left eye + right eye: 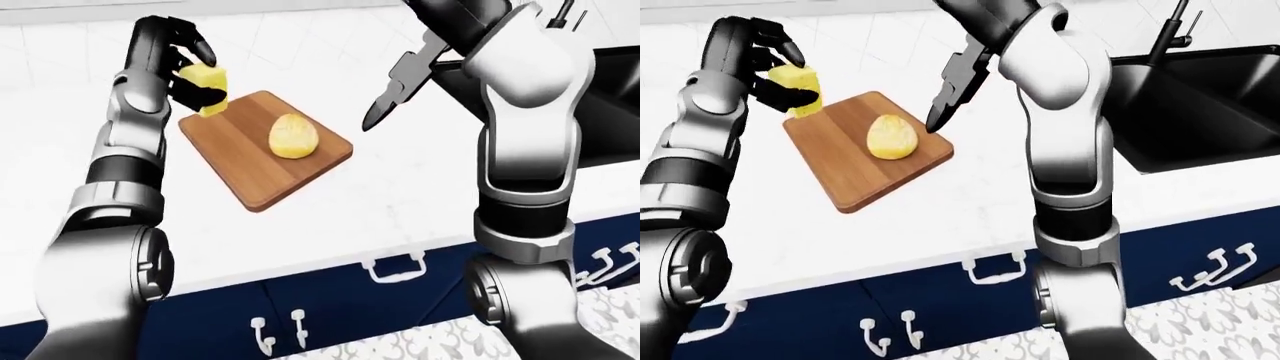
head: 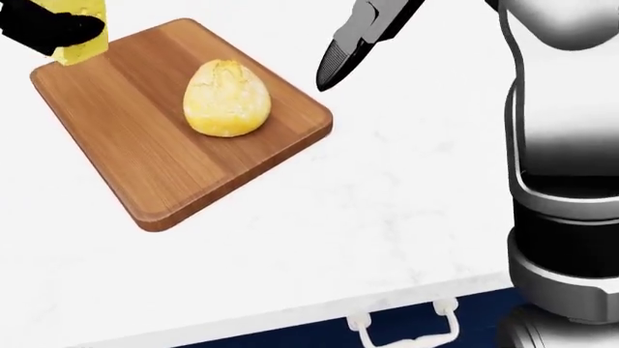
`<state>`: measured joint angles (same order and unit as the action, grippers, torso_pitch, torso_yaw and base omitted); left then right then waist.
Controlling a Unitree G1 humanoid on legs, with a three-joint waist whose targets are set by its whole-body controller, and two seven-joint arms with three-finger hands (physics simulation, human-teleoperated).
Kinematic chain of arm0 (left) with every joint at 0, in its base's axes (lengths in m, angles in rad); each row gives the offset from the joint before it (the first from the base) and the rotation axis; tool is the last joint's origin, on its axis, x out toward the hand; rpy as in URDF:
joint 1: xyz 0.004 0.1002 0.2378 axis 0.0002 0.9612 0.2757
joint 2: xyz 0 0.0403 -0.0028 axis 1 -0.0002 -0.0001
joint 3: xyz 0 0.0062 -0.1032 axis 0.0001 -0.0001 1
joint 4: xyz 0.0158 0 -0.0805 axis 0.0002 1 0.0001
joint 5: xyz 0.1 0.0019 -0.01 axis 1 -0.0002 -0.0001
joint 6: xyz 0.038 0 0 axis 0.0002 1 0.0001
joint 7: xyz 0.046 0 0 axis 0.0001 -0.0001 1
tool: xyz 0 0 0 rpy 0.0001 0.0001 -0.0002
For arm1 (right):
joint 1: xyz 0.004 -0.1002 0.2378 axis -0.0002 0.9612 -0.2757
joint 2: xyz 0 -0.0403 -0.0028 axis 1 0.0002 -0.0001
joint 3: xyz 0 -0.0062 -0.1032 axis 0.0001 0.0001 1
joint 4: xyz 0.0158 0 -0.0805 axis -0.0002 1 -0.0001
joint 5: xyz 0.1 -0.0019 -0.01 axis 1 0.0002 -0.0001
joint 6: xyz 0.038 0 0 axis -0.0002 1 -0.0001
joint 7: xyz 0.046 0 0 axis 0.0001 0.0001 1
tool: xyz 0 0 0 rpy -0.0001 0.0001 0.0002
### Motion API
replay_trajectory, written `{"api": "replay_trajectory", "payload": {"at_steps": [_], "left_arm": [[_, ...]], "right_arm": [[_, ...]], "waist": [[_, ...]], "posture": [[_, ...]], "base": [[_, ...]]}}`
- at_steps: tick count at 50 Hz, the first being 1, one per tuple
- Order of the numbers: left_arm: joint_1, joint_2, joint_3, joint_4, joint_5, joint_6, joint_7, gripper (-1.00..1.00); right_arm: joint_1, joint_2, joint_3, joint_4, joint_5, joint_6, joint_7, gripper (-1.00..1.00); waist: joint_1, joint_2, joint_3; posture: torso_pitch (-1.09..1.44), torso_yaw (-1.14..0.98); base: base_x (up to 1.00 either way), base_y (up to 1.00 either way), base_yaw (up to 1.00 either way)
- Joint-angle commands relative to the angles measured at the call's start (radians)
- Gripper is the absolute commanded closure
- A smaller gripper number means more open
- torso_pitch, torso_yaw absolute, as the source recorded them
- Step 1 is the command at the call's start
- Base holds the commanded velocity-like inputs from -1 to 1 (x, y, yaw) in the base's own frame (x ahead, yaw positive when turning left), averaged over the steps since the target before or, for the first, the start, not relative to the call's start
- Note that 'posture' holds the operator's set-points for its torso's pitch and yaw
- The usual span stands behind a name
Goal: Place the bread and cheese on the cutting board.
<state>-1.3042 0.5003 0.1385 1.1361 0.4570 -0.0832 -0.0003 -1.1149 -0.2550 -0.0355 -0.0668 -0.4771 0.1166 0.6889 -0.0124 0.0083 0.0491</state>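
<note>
Here, at the far left of the left-eye view, my left hand is raised above the counter, its black fingers wrapped round the cheese, a pale yellow block. The cheese hangs over the top-left corner of the cutting board; I cannot tell whether its lower edge touches the wood.

Moving right: the cutting board is brown wood and lies flat and skewed on the white countertop. The bread, a round yellow roll, sits on the board toward its upper right part, well apart from the cheese.

Further right, my right hand hovers off the board's right edge, empty, its fingers stretched long and pointing down toward the counter, closed on nothing. In the head view its dark fingertip hangs just beside the board's upper right corner, clear of the bread. The grey forearm and elbow rise tall on that side.

Far right in the right-eye view, a black sink is sunk into the counter with a dark faucet above it. Along the bottom run navy cabinet fronts with white handles.
</note>
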Motion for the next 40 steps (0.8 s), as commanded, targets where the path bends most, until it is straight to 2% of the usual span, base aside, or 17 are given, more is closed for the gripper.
{"api": "replay_trajectory", "payload": {"at_steps": [1,3,7,27,40], "left_arm": [[-0.017,0.007,-0.002,-0.045,-0.02,-0.051,0.046,1.0],[0.022,-0.001,-0.018,-0.048,-0.006,-0.076,0.082,1.0],[0.029,0.003,-0.017,-0.048,-0.006,-0.109,0.129,1.0],[0.063,-0.039,-0.02,-0.087,-0.04,-0.16,0.157,1.0],[0.083,-0.076,-0.031,-0.128,-0.057,-0.138,0.132,1.0]], "right_arm": [[-0.037,-0.008,-0.016,-0.025,0.004,-0.007,-0.017,-1.0],[-0.028,-0.006,-0.015,-0.031,0.004,-0.009,-0.018,-1.0],[-0.02,-0.006,-0.014,-0.032,0.003,-0.012,-0.019,-1.0],[0.0,-0.007,-0.018,-0.033,0.006,-0.021,-0.027,-1.0],[0.001,-0.01,-0.019,-0.036,0.007,-0.019,-0.026,-1.0]], "waist": [[-0.002,0.005,-0.031],[-0.002,0.007,-0.032],[-0.003,0.01,-0.036],[-0.004,0.013,-0.037],[-0.003,0.011,-0.038]], "posture": [[0.0,0.0],[0.0,0.0],[0.0,0.0],[0.0,0.0],[0.0,0.0]], "base": [[0.0,0.0,0.0],[0.0,0.0,0.0],[0.0,0.0,0.0],[0.0,0.0,0.0],[0.0,0.0,0.0]]}}
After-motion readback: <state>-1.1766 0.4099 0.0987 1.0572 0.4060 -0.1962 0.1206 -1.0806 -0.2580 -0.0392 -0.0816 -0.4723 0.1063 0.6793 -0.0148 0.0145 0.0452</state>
